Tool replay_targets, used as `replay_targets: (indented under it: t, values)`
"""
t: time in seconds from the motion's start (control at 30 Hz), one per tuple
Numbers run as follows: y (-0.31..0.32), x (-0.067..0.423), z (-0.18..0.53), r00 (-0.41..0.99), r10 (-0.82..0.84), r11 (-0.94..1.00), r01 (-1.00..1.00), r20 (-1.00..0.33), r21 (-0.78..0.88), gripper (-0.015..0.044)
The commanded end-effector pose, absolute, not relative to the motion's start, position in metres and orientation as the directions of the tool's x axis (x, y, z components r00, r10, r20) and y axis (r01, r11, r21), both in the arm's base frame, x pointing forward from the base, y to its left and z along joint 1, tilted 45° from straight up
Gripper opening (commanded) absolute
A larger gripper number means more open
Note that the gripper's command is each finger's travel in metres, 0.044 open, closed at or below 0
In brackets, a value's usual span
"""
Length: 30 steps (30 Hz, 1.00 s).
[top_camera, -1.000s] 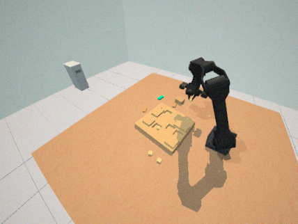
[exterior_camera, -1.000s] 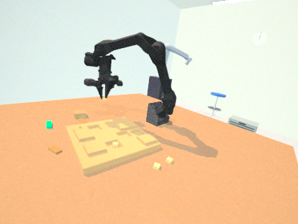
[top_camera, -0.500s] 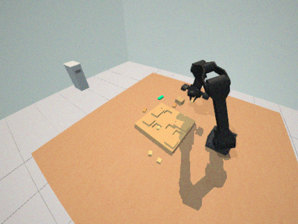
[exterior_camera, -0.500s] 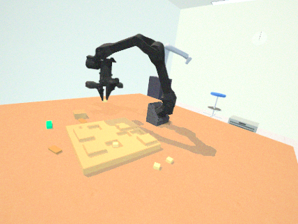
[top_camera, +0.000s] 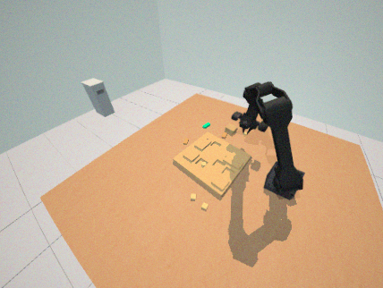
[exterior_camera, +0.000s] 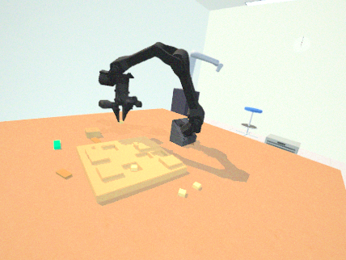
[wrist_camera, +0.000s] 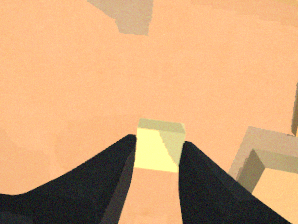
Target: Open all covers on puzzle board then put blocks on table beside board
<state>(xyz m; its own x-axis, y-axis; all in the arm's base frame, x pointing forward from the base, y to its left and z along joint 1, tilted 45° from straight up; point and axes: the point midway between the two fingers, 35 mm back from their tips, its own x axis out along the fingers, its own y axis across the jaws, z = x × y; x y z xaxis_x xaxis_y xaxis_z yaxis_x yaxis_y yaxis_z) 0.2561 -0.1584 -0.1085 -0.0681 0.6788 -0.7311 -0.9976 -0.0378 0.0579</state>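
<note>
My gripper (top_camera: 245,130) (exterior_camera: 121,118) (wrist_camera: 158,147) is shut on a small pale yellow block (wrist_camera: 160,141). It holds the block low over the orange table, beyond the far edge of the puzzle board (top_camera: 214,182) (exterior_camera: 121,187); I cannot tell whether the block touches the table. The tan board carries several raised covers and open wells. One small pale block (top_camera: 203,164) (exterior_camera: 133,167) still sits in a well near the board's middle. Two pale blocks (top_camera: 193,197) (top_camera: 204,206) (exterior_camera: 183,193) (exterior_camera: 196,186) rest on the table by the board's near corner.
A tan block (top_camera: 231,130) (exterior_camera: 93,132) (wrist_camera: 262,159) lies on the table close beside the gripper. A green block (top_camera: 207,125) (exterior_camera: 57,144) and flat orange pieces (top_camera: 185,141) (exterior_camera: 64,174) lie off the board. The arm's base (top_camera: 284,181) (exterior_camera: 183,135) stands beside the board.
</note>
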Motion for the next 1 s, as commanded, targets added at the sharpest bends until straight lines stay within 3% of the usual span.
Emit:
replay_targets:
  t: [0.0, 0.97]
  values:
    - [-0.151, 0.256, -0.114, -0.068, 0.683, -0.036, -0.998, -0.727, 0.06, 0.008]
    - [-0.118, 0.251, -0.147, -0.068, 0.685, -0.037, -0.998, -0.726, 0.059, 0.008]
